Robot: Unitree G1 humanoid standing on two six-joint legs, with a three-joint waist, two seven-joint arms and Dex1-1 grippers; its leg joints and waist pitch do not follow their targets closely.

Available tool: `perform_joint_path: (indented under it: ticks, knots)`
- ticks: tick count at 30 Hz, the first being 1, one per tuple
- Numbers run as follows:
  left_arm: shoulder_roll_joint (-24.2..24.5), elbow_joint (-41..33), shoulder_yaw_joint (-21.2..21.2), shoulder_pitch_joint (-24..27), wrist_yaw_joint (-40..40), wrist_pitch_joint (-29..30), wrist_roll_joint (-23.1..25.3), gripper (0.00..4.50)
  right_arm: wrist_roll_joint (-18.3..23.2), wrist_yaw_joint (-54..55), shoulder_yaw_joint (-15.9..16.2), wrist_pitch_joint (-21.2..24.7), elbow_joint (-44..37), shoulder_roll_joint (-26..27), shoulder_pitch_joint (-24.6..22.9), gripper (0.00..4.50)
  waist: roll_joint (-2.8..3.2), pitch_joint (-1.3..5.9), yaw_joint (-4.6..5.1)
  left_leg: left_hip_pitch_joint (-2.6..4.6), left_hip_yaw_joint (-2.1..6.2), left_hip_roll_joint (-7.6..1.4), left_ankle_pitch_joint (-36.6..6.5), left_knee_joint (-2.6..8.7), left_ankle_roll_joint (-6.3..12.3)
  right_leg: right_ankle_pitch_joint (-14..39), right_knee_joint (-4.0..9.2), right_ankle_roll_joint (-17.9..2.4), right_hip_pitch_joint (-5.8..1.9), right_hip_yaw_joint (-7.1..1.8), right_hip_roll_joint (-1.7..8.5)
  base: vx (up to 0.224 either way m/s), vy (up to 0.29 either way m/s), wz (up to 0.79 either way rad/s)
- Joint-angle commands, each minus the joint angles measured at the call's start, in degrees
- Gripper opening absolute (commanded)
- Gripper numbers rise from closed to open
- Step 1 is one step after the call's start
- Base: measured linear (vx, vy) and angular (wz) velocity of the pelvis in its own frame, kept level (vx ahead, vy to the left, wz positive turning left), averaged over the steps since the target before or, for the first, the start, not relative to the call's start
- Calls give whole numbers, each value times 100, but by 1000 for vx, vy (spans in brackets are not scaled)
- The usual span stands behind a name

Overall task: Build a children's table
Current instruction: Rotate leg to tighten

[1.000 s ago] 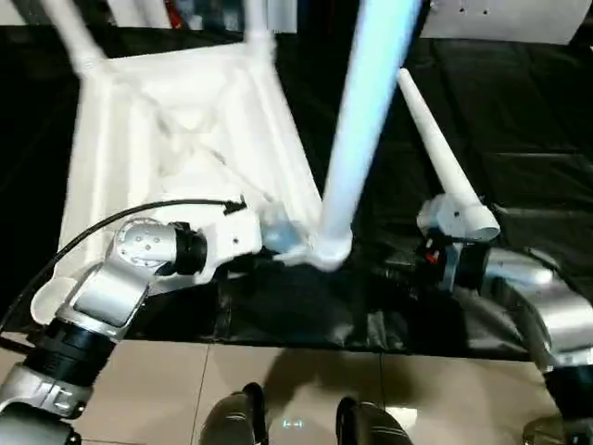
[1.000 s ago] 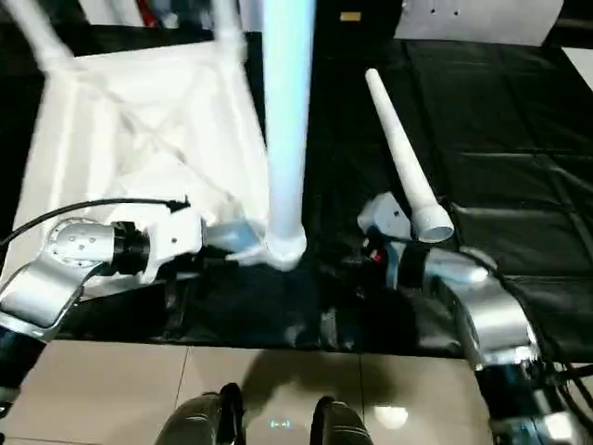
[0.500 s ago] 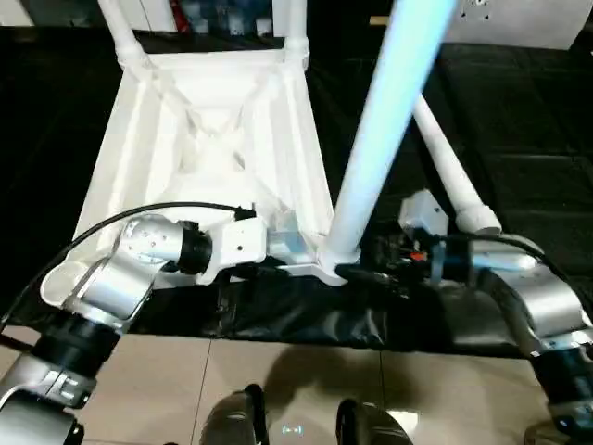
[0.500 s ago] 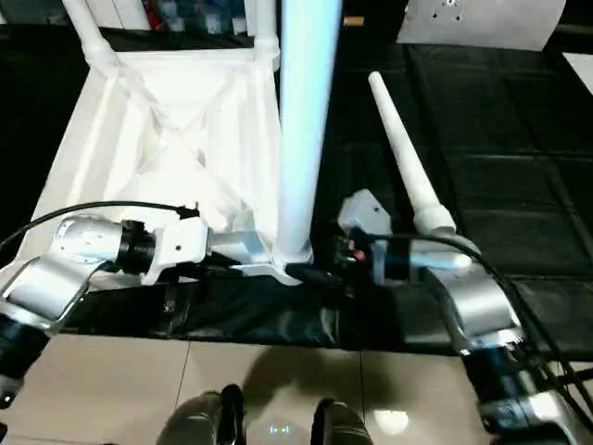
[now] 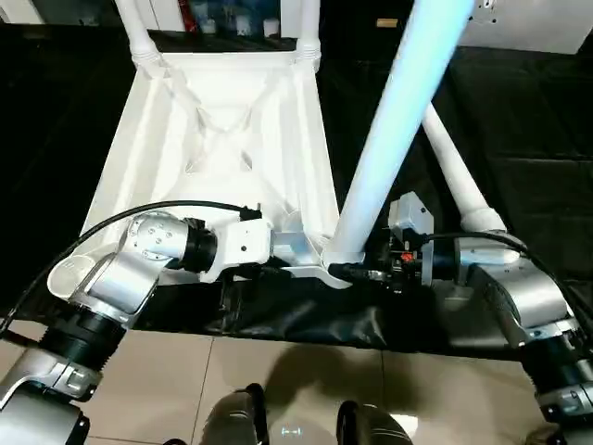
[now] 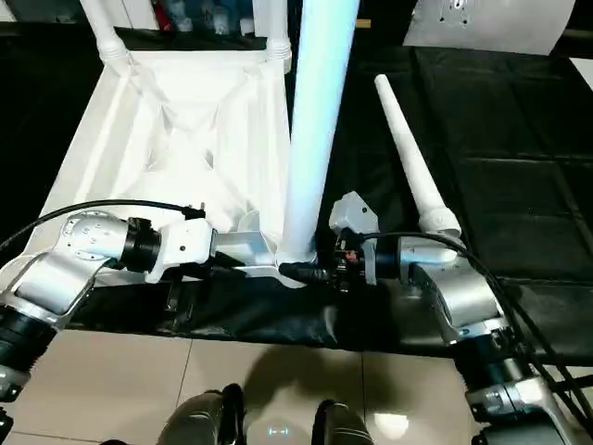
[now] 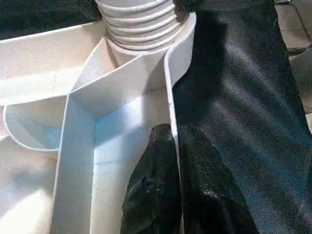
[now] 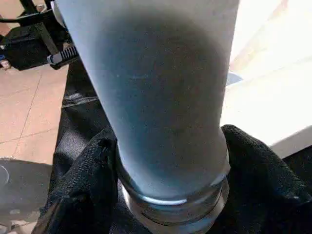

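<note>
On the black-covered work table (image 5: 519, 102) the children's table (image 5: 222, 139) lies upside down, ribbed underside up, with three legs standing in its sockets. The left gripper (image 7: 176, 146) is clenched on the top's thin rim near the front corner. The right gripper (image 8: 168, 161) has a finger on each side of the upright leg (image 5: 389, 148) at its base — a fourth leg (image 6: 412, 167) lies loose just beside that arm.

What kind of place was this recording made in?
Probably an indoor lab or workshop set up for assembly trials, not a home. A work table draped in black sheeting holds the upturned children's table, a spare leg lies beside it, and the floor is tiled.
</note>
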State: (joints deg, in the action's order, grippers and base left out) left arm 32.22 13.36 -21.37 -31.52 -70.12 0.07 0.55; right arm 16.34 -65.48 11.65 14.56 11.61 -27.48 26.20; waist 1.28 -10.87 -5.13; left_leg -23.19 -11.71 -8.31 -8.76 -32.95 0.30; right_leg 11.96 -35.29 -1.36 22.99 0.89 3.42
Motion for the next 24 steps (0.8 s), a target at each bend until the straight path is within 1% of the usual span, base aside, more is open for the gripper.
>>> perform_joint_path:
  ticks: [1,2,4,6,7,8,9,10,11,12,13,14,15,16,17,18,19,20,21,23,24]
  knots:
    - [-30,13,-464,93,-327,-142,222,0,-24,-34,46,-54,18,-10,8,282,-15,582,50,219,207,-512,-523,305,563,-54,284,-1759,-228,-240,531,0,0,0]
    - [-28,30,-449,108,-321,-134,209,0,-27,-47,54,-62,0,-13,-23,281,-1,577,46,214,208,-510,-494,303,581,-109,279,-1764,-225,-240,530,0,0,0]
    - [-45,30,-391,147,-259,-27,166,0,-38,16,45,-32,-31,3,-83,278,-9,584,46,214,205,-509,-463,295,610,-181,274,-1784,-229,-240,530,0,0,0]
    - [-124,-49,-280,206,-29,324,125,0,-35,233,4,106,-105,93,-205,278,-7,578,48,211,203,-513,-466,300,599,-167,272,-1800,-225,-240,532,0,0,0]
    - [-187,-111,-216,235,145,526,120,0,-66,433,-23,176,-155,174,-288,278,-5,571,45,213,206,-514,-512,305,597,-96,290,-1790,-218,-240,535,0,0,0]
    - [-273,-173,-145,260,329,716,100,0,-114,680,-56,201,-194,283,-373,278,-5,547,50,210,212,-514,-643,323,556,115,321,-1757,-212,-242,539,0,0,0]
    - [-392,-271,-61,294,528,952,47,0,-151,1040,-124,268,-237,457,-473,278,-12,540,64,206,212,-522,-729,336,518,250,334,-1740,-213,-250,546,0,0,0]
    - [-568,-399,45,332,838,1240,19,0,-180,1518,-211,339,-289,731,-601,277,5,502,82,226,223,-530,-1053,377,345,851,408,-1655,-180,-260,565,0,0,0]
    - [-681,-480,110,356,1034,1417,2,0,-192,1822,-269,383,-320,912,-680,277,3,489,91,227,237,-520,-1209,387,269,1137,437,-1618,-170,-262,572,0,0,0]
    - [-810,-596,166,393,1256,1620,6,0,-196,2123,-311,433,-381,1113,-778,277,-4,489,113,233,270,-510,-1432,417,95,1615,464,-1478,-185,-251,573,0,0,0]
    - [-810,-596,166,393,1256,1620,6,0,-196,2123,-311,433,-381,1113,-778,277,31,464,154,223,299,-510,-1638,463,-45,1886,486,-1353,-169,-240,564,0,0,0]
    - [-934,-706,193,430,1469,1781,47,0,-219,2392,-330,485,-443,1292,-861,277,14,467,180,229,302,-503,-1720,467,-88,1943,492,-1295,-165,-239,553,0,0,0]
    - [-1413,-956,288,506,2175,2249,198,0,-368,3062,-334,420,-434,1755,-970,277,38,454,226,231,299,-528,-1796,497,-163,1867,491,-1239,-134,-260,550,0,0,0]
    - [-1588,-1043,320,526,2416,2429,252,0,-431,3302,-346,389,-410,1914,-988,277,32,452,255,226,311,-518,-1913,494,-190,1935,518,-1220,-124,-261,562,0,0,0]
    - [-1588,-1043,320,526,2416,2429,252,0,-431,3302,-346,389,-410,1914,-988,277,28,458,267,247,311,-515,-1936,490,-209,1965,524,-1196,-114,-266,564,0,0,0]
    - [-2183,-1188,415,519,3144,2907,405,0,-436,4024,-554,440,-276,2434,-926,277,20,443,310,243,302,-497,-1955,482,-199,2050,544,-1153,-99,-282,565,0,0,0]
    - [-2423,-1217,445,503,3435,3035,475,0,-448,4306,-650,459,-216,2618,-878,277,18,430,327,238,312,-489,-1983,475,-185,2191,577,-1102,-83,-292,577,0,0,0]
    - [-2703,-1248,479,468,3784,3201,548,0,-473,4637,-758,489,-159,2830,-814,277,-14,422,347,218,313,-478,-1914,477,-157,2186,583,-1048,-88,-291,571,0,0,0]
    - [-2838,-1262,475,438,3952,3276,577,0,-512,4827,-793,483,-128,2921,-768,277,2,438,344,222,310,-472,-1840,472,-112,2087,591,-1020,-86,-289,562,0,0,0]
    - [-2940,-1250,456,404,4084,3276,610,0,-588,4995,-803,431,-67,2973,-708,277,5,452,352,209,302,-464,-1713,470,-56,1843,576,-1003,-99,-281,541,0,0,0]
    - [-3016,-1258,412,363,4109,3271,666,0,-734,5126,-807,331,24,3012,-645,277,-9,464,358,197,275,-454,-1542,459,69,1451,565,-1006,-94,-279,518,0,0,0]
